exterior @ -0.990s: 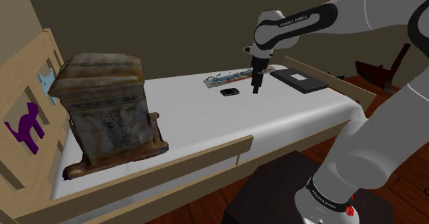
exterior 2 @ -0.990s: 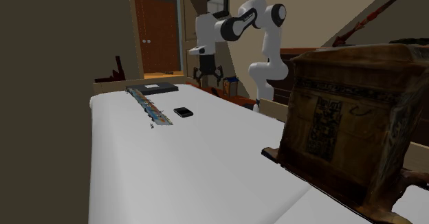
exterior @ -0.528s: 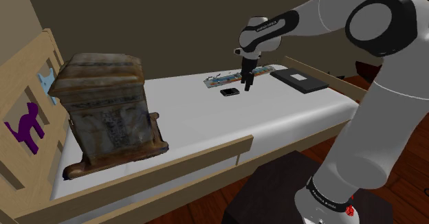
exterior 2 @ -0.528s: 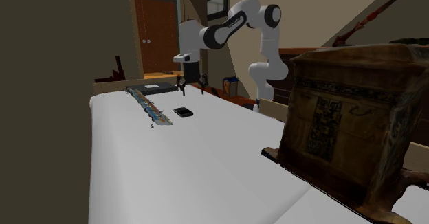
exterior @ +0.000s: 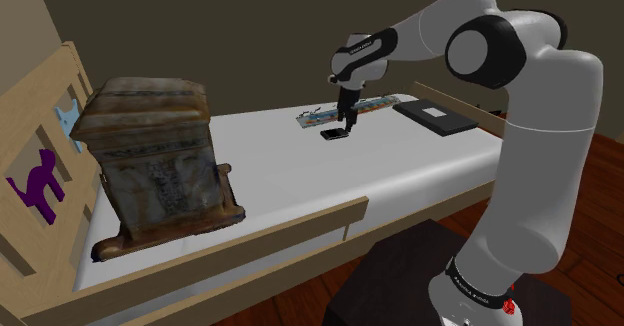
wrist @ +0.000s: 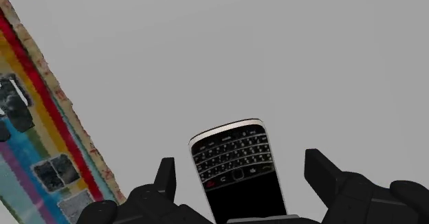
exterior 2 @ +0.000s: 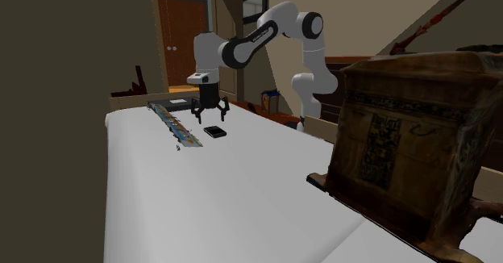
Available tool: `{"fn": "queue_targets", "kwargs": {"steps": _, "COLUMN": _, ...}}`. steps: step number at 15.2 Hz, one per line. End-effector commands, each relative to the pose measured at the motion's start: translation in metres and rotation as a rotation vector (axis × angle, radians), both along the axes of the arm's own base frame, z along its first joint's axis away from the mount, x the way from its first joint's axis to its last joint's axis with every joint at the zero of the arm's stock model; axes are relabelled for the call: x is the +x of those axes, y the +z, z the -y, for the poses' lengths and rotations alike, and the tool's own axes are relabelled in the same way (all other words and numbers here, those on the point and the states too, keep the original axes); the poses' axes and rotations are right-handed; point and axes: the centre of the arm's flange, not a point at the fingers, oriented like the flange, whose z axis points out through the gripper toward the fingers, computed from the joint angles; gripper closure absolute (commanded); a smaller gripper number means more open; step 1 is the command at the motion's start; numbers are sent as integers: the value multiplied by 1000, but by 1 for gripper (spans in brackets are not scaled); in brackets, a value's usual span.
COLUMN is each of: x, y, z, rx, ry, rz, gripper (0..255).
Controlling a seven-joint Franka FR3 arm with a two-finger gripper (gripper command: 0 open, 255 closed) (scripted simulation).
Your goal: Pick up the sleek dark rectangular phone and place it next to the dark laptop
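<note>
The claw hangs just over the phone, a little above the middle of the shoulder view. It is released, with the two fingers spread wide and nothing between them touching. The phone lies flat on the white bed, just beside a long colourful strip and well apart from the dark laptop, which is at the upper right of that view. In the wrist view the phone sits between the open fingers. Its long axis runs away from the claw, across the line that joins the two fingertips. The keyboard end points away from the claw and the dark screen end is towards it. So I think the fingers would close over the short width, which is the good way. Several things could go wrong here. The phone is thin and flat, so if the claw stops too high the fingers may close above it and take nothing. If the claw comes down a little to one side, one finger may land on the phone or push it across the bed. The strip is near one finger, so that finger could catch its edge. Later, the phone might be put on the laptop and not beside it.
</note>
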Motion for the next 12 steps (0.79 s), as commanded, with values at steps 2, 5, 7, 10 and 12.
{"fn": "queue_targets", "kwargs": {"steps": 2, "x": 2, "y": -16, "z": 1, "rx": 0, "ry": 3, "rz": 1, "gripper": 0}}
{"fn": "queue_targets", "kwargs": {"steps": 5, "x": 1, "y": -30, "z": 1, "rx": 0, "ry": 3, "rz": 1, "gripper": 0}}
{"fn": "queue_targets", "kwargs": {"steps": 7, "x": 2, "y": -30, "z": 1, "rx": 0, "ry": 3, "rz": 1, "gripper": 0}}
{"fn": "queue_targets", "kwargs": {"steps": 10, "x": 2, "y": -30, "z": 1, "rx": 0, "ry": 3, "rz": 1, "gripper": 0}}
{"fn": "queue_targets", "kwargs": {"steps": 12, "x": 2, "y": -30, "z": 1, "rx": 0, "ry": 3, "rz": 1, "gripper": 0}}
